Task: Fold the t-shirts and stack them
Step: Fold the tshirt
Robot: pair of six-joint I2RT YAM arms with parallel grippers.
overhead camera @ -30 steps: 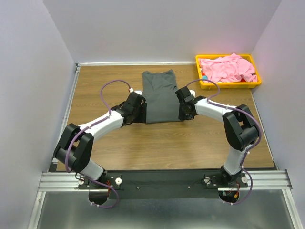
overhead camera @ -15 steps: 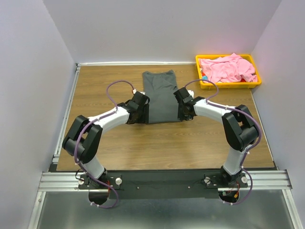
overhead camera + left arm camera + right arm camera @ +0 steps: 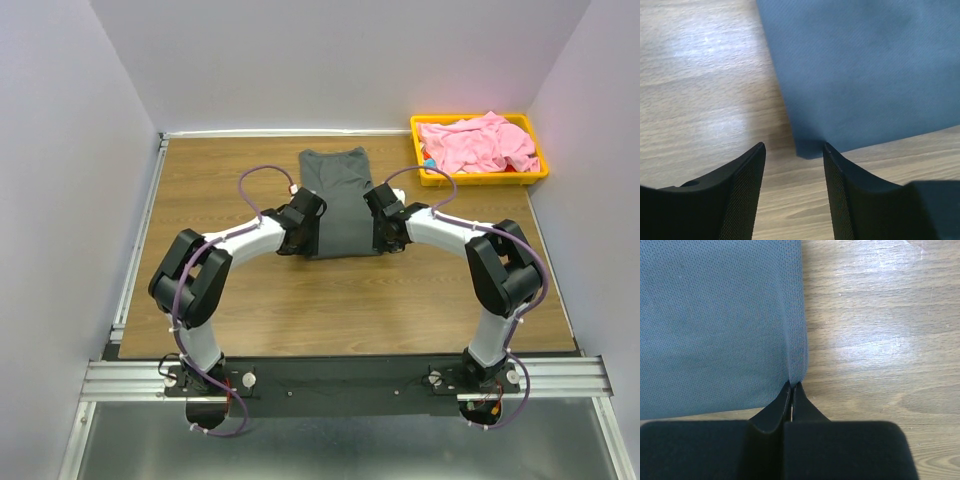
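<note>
Since the charcoal t-shirt (image 3: 338, 200) lies as a flat, narrow panel in the middle of the desk (image 3: 350, 300), the fold probably goes best with both near corners lifted together. The right hand (image 3: 792, 390) is pinched tight on its near right corner, while the left hand (image 3: 794, 150) stands part open astride the near left corner, gripping nothing. Its fine matte knit looks limp against glossy wood grain; the pink t-shirt (image 3: 478, 142) sits crumpled in the yellow tray (image 3: 480, 180), far right.

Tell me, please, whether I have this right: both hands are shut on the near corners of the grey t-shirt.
Not quite: only the right hand is shut on the grey t-shirt. The left wrist view shows the left hand open, straddling its near corner.
</note>
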